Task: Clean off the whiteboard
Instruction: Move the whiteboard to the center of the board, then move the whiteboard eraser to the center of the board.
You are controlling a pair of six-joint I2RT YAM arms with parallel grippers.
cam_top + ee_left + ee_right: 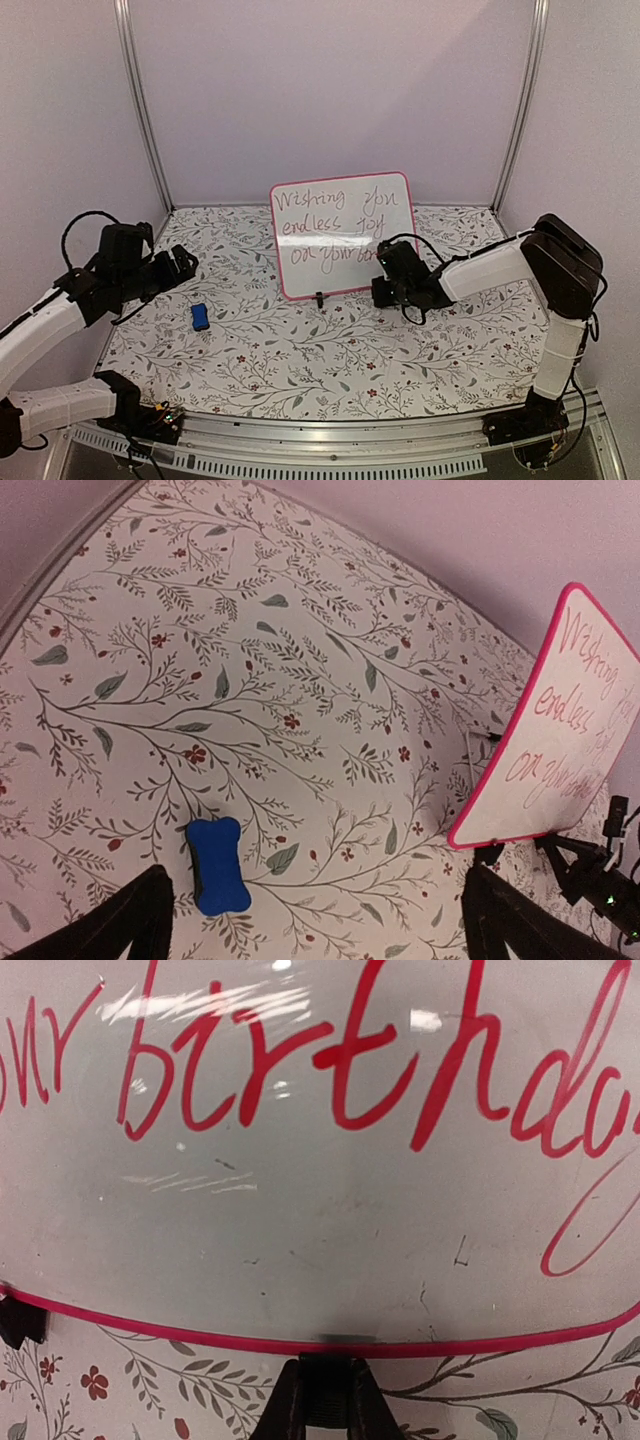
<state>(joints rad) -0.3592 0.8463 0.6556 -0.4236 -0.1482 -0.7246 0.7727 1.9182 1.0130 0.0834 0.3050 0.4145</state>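
Whiteboard (343, 235) seemingly against right end effector (322, 1392)

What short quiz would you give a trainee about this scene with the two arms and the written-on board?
1. True or false: the whiteboard is already wiped clean.
2. Pick one. The blue eraser is: A) lying on the table on the left arm's side; B) gripped by an arm; C) perched on top of the board.
3. Short answer: which jaws stand open, the left jaws or the right jaws?

Key
1. False: red handwriting covers it.
2. A.
3. The left jaws; the right jaws are shut on the whiteboard's lower edge.
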